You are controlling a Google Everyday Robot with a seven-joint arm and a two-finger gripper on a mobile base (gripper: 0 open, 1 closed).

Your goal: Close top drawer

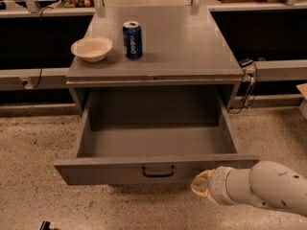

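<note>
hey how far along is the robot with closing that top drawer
Nothing looks done yet: the top drawer stands wide open, its empty inside showing. In hand: the gripper sits low in front of the drawer, right of the handle; whether it touches is unclear. Left: push the drawer all the way in under the cabinet top.

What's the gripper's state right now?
Gripper: state cannot be told; it is low at the front panel of the open top drawer, right of the handle.
</note>
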